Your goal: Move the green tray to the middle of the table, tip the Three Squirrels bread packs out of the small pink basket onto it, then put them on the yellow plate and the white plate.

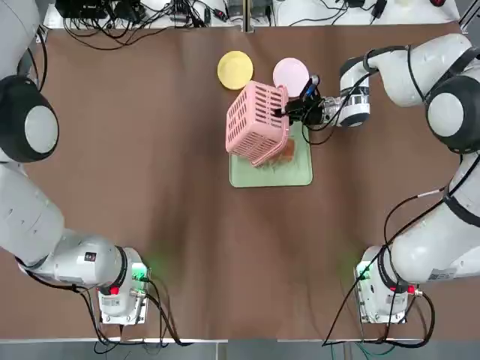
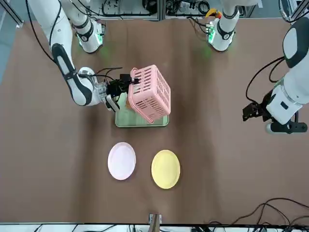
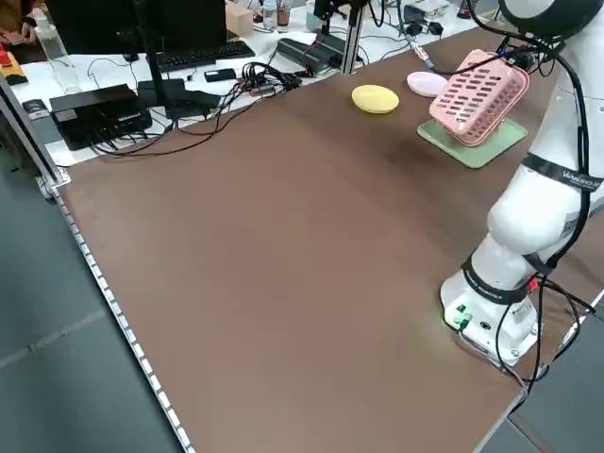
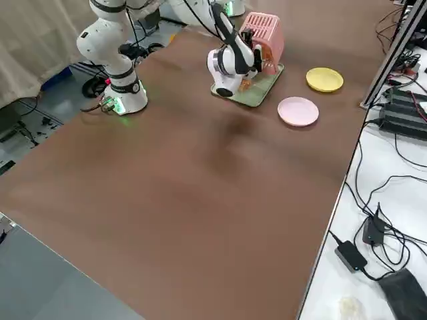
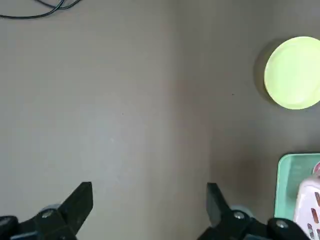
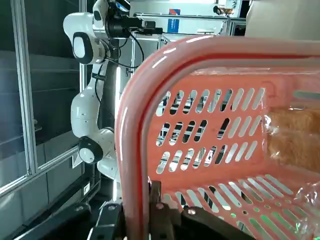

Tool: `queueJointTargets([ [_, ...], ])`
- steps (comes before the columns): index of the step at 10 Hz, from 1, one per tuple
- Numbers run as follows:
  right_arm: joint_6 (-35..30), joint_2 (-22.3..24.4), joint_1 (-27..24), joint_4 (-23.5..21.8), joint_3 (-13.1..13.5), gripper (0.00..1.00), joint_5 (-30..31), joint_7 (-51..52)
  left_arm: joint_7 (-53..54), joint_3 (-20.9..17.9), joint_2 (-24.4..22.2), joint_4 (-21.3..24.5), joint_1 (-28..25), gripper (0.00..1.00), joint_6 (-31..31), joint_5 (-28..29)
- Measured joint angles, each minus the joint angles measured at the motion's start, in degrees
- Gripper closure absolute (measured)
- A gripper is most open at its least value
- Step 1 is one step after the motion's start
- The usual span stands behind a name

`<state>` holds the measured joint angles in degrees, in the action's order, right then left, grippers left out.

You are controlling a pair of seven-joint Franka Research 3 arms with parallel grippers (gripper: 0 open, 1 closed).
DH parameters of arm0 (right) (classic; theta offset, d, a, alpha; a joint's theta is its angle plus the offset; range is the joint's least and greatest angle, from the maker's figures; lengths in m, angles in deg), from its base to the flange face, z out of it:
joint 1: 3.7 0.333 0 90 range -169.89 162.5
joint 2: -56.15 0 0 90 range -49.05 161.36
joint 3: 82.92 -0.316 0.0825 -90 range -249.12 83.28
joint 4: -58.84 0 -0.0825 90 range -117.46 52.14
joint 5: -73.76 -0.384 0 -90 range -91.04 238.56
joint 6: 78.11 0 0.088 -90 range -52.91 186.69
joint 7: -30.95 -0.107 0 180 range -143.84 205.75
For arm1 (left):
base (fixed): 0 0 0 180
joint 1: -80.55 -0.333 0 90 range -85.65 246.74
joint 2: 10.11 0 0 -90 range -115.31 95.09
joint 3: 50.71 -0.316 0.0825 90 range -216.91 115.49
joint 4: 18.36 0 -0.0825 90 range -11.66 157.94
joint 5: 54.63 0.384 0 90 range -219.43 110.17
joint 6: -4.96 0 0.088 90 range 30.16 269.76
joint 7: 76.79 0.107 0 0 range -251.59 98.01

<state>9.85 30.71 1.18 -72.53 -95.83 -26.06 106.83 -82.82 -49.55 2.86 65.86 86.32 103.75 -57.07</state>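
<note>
Two plates sit near the table's point(image 1: 150, 150) far edge: yellow plate point(image 1: 235, 69) and white plate point(image 1: 290, 75), side by side, apart from each other, both bare. Tray point(image 1: 298, 172) lies flat around the table's middle, just on the near side of the plates. Right gripper point(image 1: 289, 111) is clamped on the basket's point(image 1: 255, 124) rim, holding it tipped steeply over the tray so its slatted bottom faces up and away from the gripper; lowest basket edge is at or just above the tray, can't tell if it touches. Bread packs point(image 6: 292, 140) show in the right wrist view pressed against the basket's inner wall, and the top view shows golden-brown at the basket's mouth by the tray; can't count them. Basket overlaps most of the tray's far half in the top view. Left gripper point(image 2: 251, 112) hangs over bare table toward the left edge, well apart from tray and plates, fingers spread wide with nothing between them.
</note>
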Motion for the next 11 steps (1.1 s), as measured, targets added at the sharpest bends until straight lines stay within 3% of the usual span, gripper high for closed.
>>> queueJointTargets([
  [6,-6.46,-3.65,0.0,-0.3,1.32,0.93,0.58,3.61,0.0,-0.03,0.0,-0.03,0.02,0.0,0.04,0.01],
  [11,-8.19,-3.7,-2.19,-0.25,4.36,0.93,6.75,4.25,0.0,-0.08,0.0,-0.03,-0.03,0.0,0.04,0.01],
])
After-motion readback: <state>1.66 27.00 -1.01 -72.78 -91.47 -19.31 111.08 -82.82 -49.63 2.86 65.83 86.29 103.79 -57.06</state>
